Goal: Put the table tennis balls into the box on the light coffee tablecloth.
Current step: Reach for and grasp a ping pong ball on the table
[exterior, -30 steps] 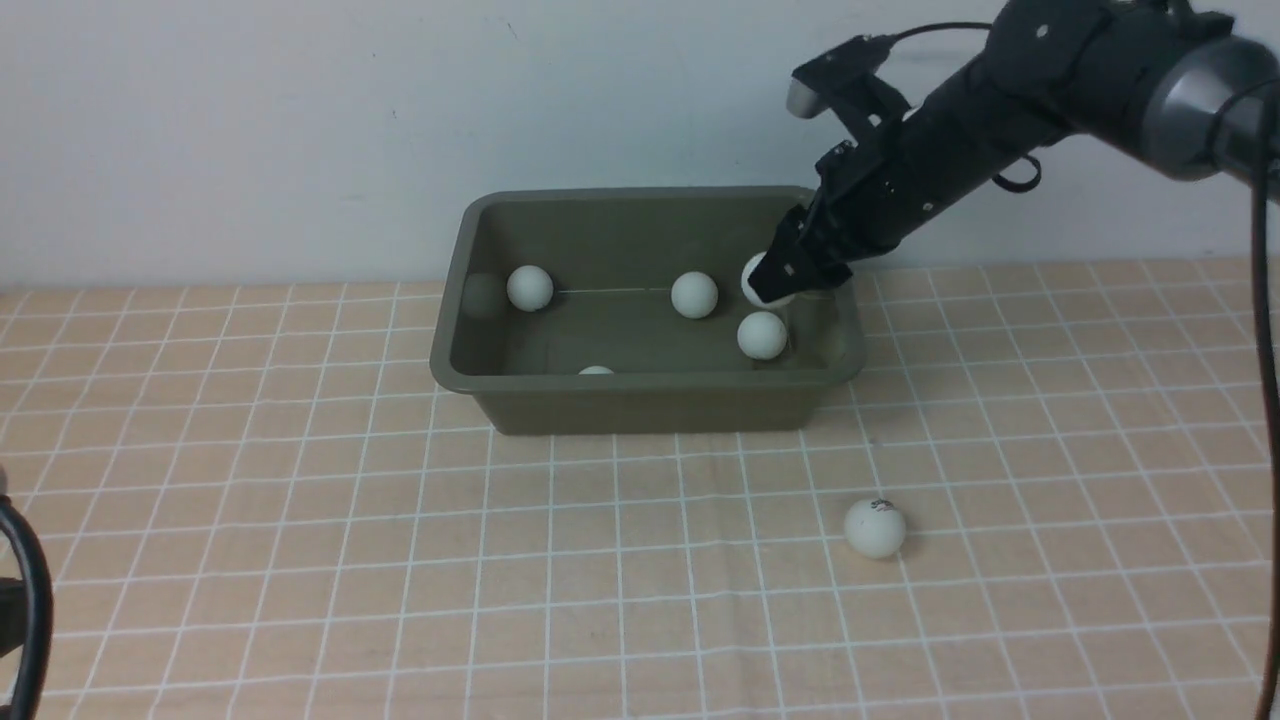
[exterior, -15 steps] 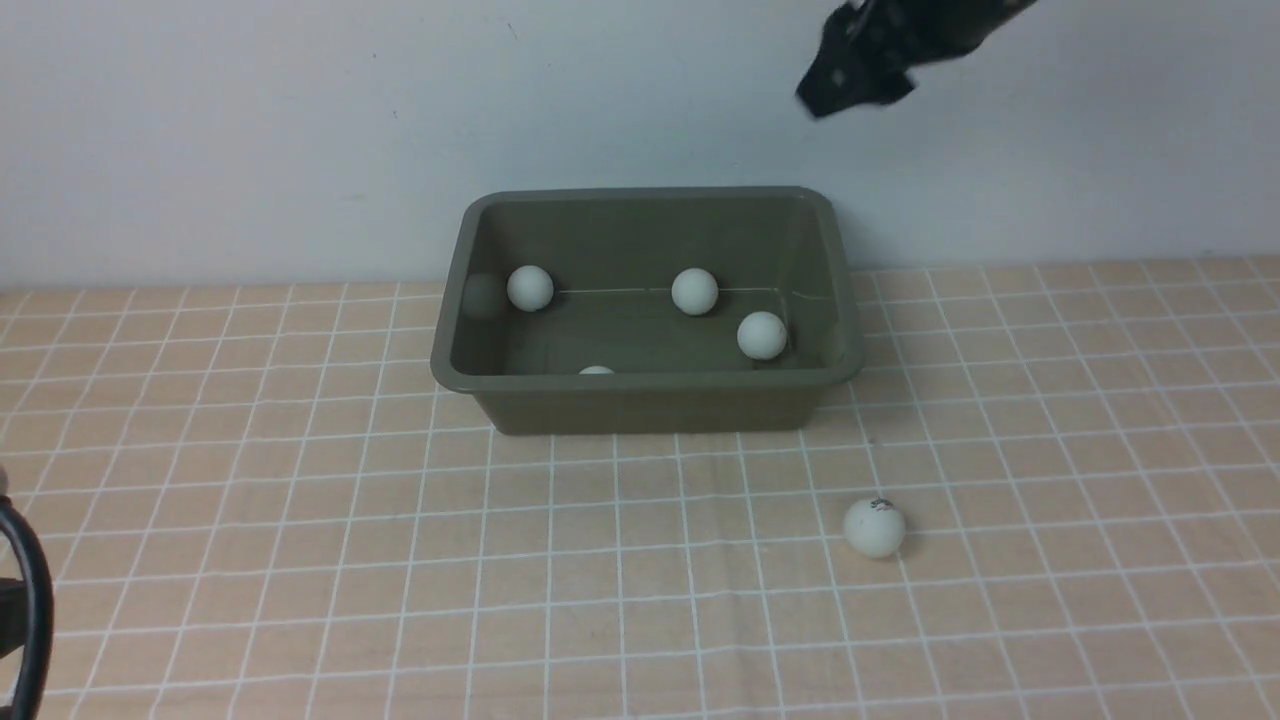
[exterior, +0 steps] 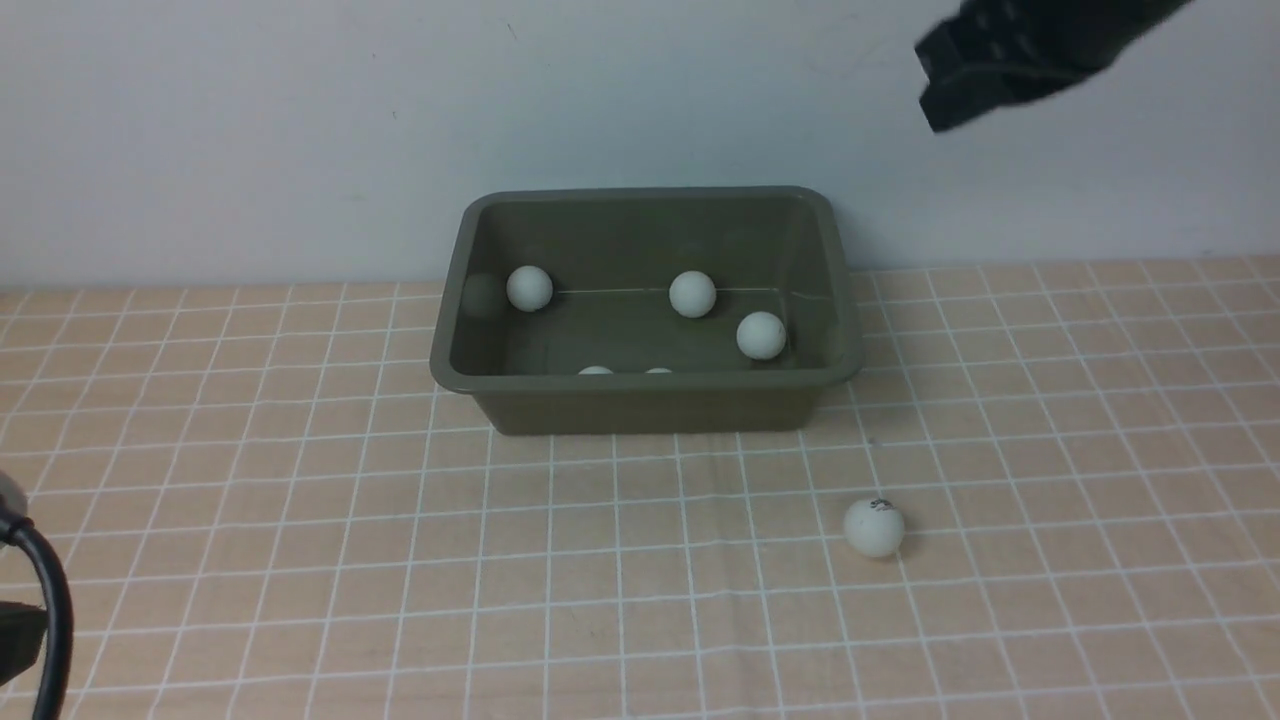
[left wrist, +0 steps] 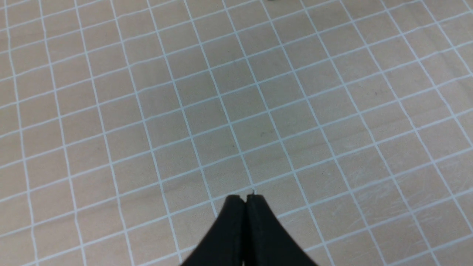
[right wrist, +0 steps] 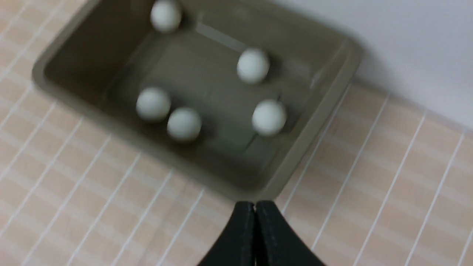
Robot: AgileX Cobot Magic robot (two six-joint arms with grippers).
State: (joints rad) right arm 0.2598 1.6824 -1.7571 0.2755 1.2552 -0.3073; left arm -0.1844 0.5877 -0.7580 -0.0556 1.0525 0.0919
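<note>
Five white table tennis balls (right wrist: pixel 253 65) are lying inside the olive-green box (exterior: pixel 650 405). In the front view, three of them are showing in full on its floor: one near the left wall, one toward the middle by the far wall, and one nearer the right wall. Two more are only peeking over the near rim. The right wrist view is showing those two as a pair just beside each other, though whether they are touching cannot be told through the blur. A sixth ball (exterior: pixel 874 528), with a small dark mark on top, is sitting outside on the light coffee tablecloth (exterior: pixel 300 560), in front of the box's right corner and well apart from it. The box is standing on the far part of the cloth, close to the pale wall (exterior: pixel 300 120). The right gripper (right wrist: pixel 254 204) is hanging high above the cloth, up and to the right of the box. It is appearing as a dark blur at the top of the front view, with its jaws pressing together and carrying nothing. The left gripper (left wrist: pixel 245 197) is hovering over bare cloth on the robot's left, its jaws likewise closed tight and empty. A black cable (exterior: pixel 55 610) is curving along the lower left edge of the front view.
</note>
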